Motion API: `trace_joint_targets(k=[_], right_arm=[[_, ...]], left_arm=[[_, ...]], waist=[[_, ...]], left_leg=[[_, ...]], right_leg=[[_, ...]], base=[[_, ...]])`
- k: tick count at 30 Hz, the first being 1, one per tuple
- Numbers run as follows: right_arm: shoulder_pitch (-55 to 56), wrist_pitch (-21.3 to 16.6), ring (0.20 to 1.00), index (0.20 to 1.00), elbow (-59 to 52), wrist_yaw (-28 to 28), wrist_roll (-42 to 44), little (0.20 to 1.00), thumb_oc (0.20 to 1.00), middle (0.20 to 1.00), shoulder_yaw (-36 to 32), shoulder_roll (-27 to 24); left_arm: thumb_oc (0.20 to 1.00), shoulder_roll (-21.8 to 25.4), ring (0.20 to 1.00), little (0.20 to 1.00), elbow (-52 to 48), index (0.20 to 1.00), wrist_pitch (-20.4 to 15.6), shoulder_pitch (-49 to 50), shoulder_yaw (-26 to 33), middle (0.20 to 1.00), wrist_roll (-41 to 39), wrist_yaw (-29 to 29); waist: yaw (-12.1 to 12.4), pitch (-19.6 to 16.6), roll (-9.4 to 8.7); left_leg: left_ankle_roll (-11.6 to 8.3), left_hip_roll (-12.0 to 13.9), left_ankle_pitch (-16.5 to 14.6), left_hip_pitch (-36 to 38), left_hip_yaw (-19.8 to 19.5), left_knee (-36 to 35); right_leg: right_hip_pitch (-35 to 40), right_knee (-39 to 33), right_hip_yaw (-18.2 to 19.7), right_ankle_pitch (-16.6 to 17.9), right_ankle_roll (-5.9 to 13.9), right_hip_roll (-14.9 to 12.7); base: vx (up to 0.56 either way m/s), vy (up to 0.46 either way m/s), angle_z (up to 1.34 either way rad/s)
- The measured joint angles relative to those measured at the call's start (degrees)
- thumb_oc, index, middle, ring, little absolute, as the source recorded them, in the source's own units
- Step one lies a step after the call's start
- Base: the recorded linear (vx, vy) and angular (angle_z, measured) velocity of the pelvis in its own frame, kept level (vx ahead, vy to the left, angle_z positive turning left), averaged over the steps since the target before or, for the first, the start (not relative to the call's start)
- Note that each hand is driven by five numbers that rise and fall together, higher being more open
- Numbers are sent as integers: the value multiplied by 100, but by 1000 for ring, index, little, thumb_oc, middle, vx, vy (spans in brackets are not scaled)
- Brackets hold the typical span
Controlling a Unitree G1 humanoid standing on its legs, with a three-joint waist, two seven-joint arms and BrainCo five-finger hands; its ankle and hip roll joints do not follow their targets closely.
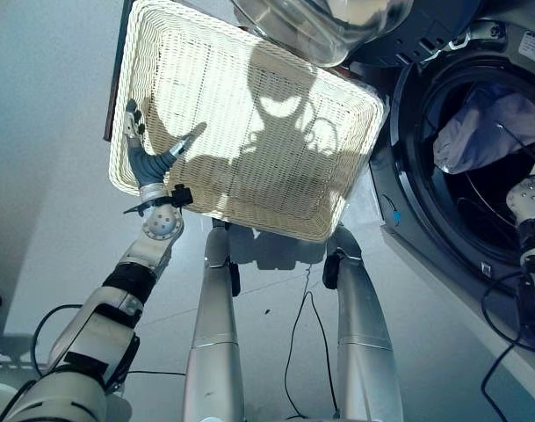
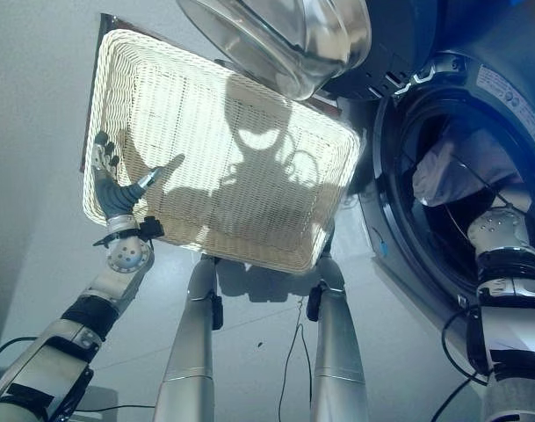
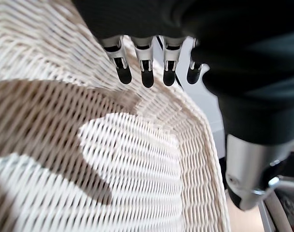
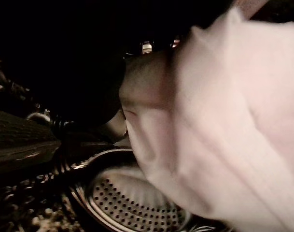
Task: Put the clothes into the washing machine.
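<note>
A cream wicker basket (image 1: pixel 249 132) sits on a dark stand in front of the robot, wide and shallow, with nothing lying in it. The left hand (image 1: pixel 142 156) rests at the basket's left rim, fingers straight and spread over the edge, thumb angled inward above the woven bottom; it grips nothing. Seen from the left wrist, the dark fingertips (image 3: pixel 147 77) hang just above the inner slope of the weave.

To the right stands the washing machine (image 2: pixel 513 97), its round opening facing the basket. The glass door (image 2: pixel 285 40) is swung open and juts over the basket's far right corner, so that corner is crowded while the near and left rims stay free. Pale floor runs open along the basket's left side.

The right arm reaches through the opening into the drum. A bundle of pale clothes (image 1: pixel 491 132) lies inside, against the upper part of the drum. From the right wrist, the white cloth hangs close above the perforated drum wall (image 4: pixel 122 203). The right hand is hidden in the cloth, and I cannot tell whether its fingers hold it.
</note>
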Motion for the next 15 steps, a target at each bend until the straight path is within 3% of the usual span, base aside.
trace_joint_targets(k=[2,5,10,15], right_arm=[[1,264,1000,1000,130,355,45,1000,1000,1000,7,5],[-30,1029,1000,1000,560,912,92,1000,1000,1000,211,24],[-51,1834,1000,1000,1053,1057,-153,1000,1000,1000,425,20],[-249,2527,1000,1000,1600,617,-679,1000,1000,1000,1010,10]], left_arm=[[1000,14,1000,1000,-2,1000,7,-21,-2,1000,-49,-99],[1000,48,1000,1000,-2,1000,24,-56,-23,1000,-104,-193],[1000,64,1000,1000,3,1000,27,-71,-30,1000,-108,-215],[1000,45,1000,1000,106,1000,68,-244,-289,1000,-125,-220]], waist=[[15,4,-9],[32,6,-11],[55,5,-12],[60,5,-11]], left_leg=[[6,-2,-2,28,-1,-2],[6,-4,-1,74,-60,2],[16,-17,6,90,-74,3],[21,-19,11,78,-71,-7]], right_leg=[[28,1,-2,-1,1,-1],[123,-11,-62,-4,2,-5],[166,-34,-78,-8,16,-23],[161,-61,-78,-23,42,-23]], base=[[0,0,0],[7,-40,4],[0,-8,2],[0,0,0]])
